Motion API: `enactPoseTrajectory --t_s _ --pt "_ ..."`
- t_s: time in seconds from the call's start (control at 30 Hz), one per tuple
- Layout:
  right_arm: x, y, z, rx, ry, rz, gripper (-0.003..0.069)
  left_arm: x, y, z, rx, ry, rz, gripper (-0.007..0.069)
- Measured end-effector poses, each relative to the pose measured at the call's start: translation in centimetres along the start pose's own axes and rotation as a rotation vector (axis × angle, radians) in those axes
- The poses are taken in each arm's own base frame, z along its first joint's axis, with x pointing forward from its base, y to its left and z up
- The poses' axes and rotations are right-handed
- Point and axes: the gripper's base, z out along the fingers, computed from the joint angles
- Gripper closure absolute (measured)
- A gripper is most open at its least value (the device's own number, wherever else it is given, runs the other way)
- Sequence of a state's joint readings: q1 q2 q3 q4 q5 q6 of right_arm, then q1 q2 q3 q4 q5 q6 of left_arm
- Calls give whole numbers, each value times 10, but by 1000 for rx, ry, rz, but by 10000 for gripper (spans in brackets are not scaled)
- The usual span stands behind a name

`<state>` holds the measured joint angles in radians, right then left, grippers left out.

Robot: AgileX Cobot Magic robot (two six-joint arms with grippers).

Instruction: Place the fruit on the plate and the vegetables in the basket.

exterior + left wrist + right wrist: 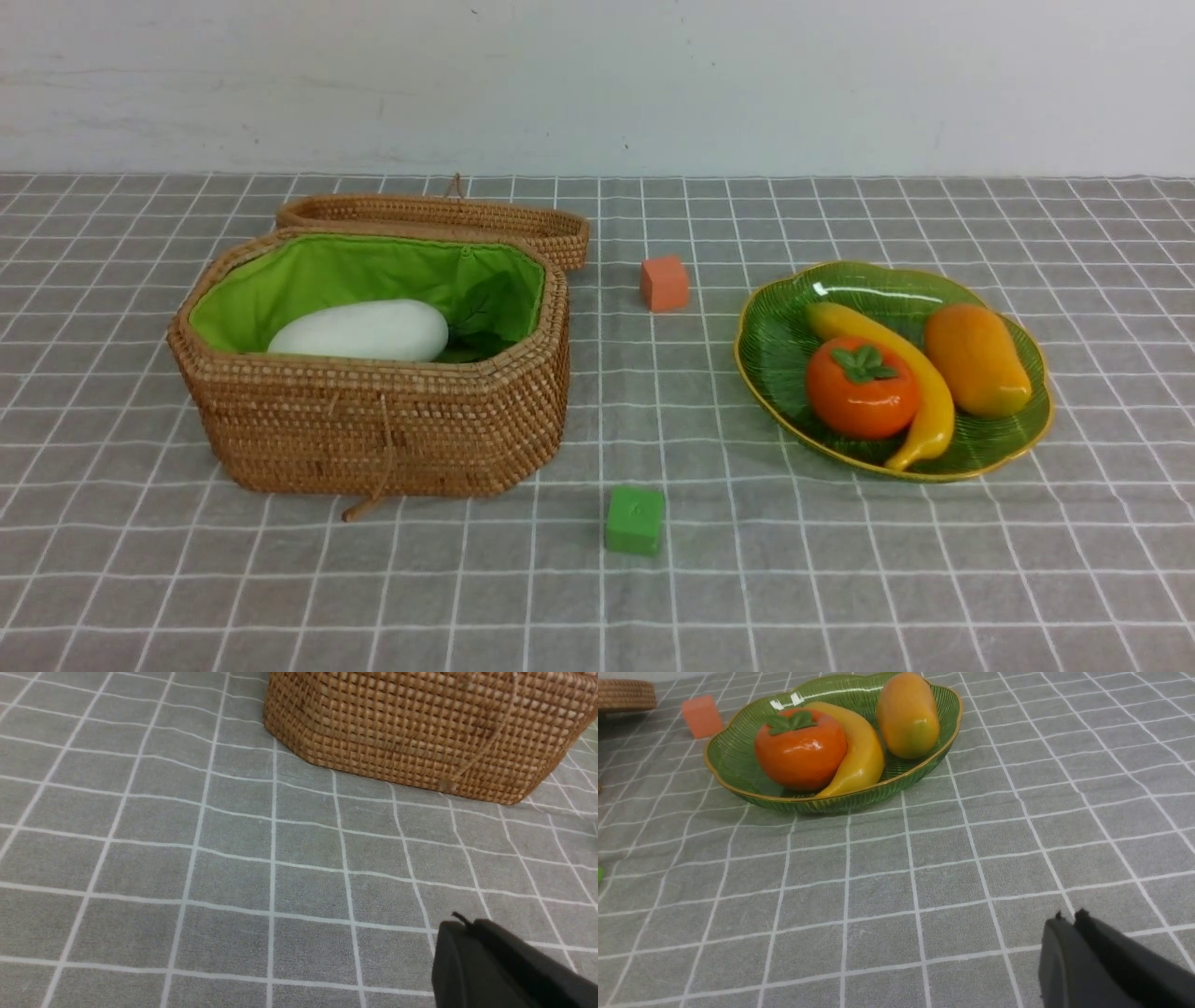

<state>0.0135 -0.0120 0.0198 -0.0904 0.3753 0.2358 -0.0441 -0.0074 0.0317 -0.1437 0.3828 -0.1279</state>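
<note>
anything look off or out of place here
Nothing stands out. The banana, persimmon and mango lie in the plate; the radish is in the basket.

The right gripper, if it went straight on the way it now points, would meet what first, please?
Probably the plate: the right gripper, jaws shut, points across bare cloth towards its near rim. Depth is unclear, so it might pass beside the rim.
</note>
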Motion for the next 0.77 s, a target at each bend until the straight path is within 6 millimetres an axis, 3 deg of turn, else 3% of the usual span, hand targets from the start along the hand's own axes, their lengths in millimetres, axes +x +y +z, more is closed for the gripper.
enactPoseTrajectory --t_s 0.77 --pt "0 0 0 0 0 0 609 0 0 0 -5 -2 -2 617"
